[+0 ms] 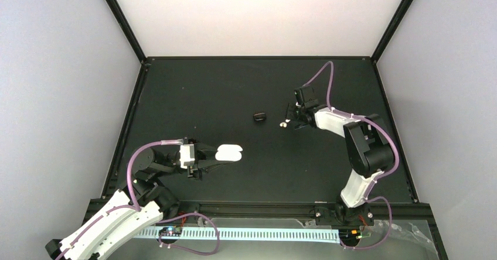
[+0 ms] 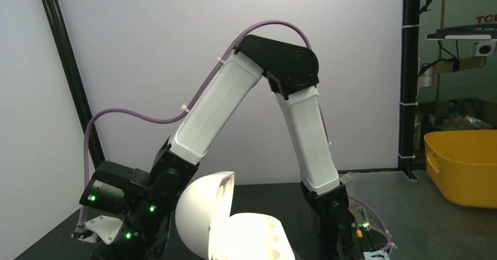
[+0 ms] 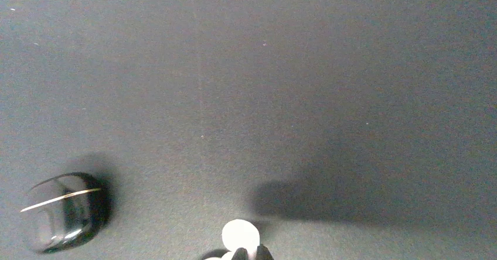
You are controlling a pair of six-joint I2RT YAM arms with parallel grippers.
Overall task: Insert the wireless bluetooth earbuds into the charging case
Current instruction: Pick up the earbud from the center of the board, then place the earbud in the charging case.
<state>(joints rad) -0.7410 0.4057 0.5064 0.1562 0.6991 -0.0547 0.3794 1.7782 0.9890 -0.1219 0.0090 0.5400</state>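
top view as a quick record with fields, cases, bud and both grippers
white case: open, lid raised, near left of the table
black case: looks closed, lying free mid-table
white earbud: right of the black case, pinched at fingertips
left gripper: shut on the white case
right gripper: shut on the white earbud
earbud in case: not yet

A white earbud point(image 3: 240, 235) is seen on the dark worktop point(image 3: 264, 84) at the bottom edge, right at the tips of the closed jaws, and a glossy black case point(image 3: 63, 212) is seen well apart at lower left
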